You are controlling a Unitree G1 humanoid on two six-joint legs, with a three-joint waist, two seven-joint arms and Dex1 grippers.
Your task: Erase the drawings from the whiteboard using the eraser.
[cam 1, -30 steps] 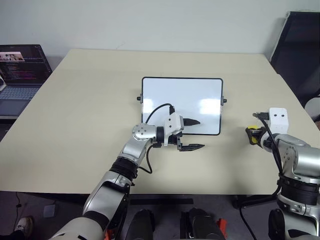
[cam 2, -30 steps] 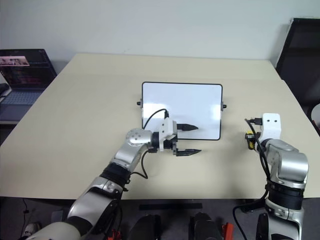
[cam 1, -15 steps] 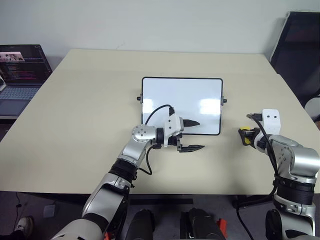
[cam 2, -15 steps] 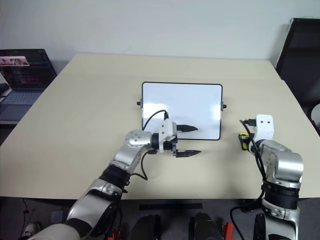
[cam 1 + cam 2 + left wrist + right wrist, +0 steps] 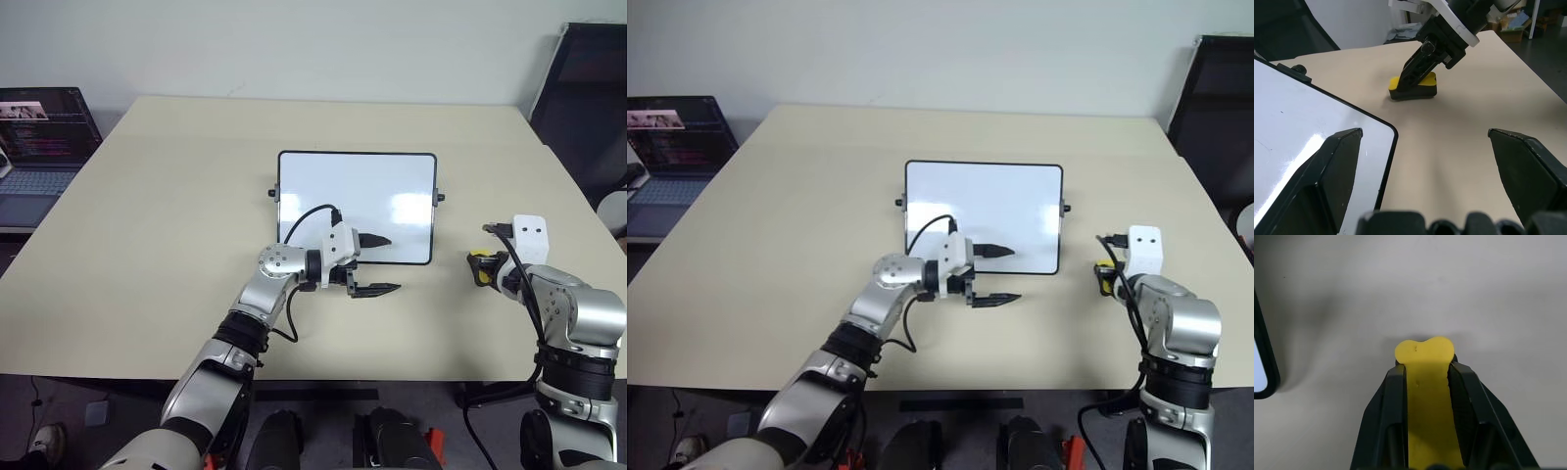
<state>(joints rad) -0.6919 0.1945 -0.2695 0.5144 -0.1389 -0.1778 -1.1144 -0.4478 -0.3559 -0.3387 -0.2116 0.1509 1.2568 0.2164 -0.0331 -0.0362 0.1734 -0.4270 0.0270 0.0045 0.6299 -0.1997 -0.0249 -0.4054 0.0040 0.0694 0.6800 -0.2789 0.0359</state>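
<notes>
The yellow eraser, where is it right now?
The eraser sits on the table at the robot's right, just past the whiteboard's right edge, pinched in the right gripper.

Right gripper (image 5: 482,268), with the eraser (image 5: 479,260) clamped between its fingers: now sits slightly nearer the whiteboard (image 5: 356,201) than one second ago, the gap to the board's right edge a little narrower. It is also slightly lower, close over the tabletop (image 5: 176,235); in the left wrist view the eraser's (image 5: 1413,87) black underside meets the tabletop surface. White wrist module above the gripper: shifted the same way and tilted a little differently from one second ago. Position since half a second ago: unchanged, the shift belonging to the first half of the interval.
</notes>
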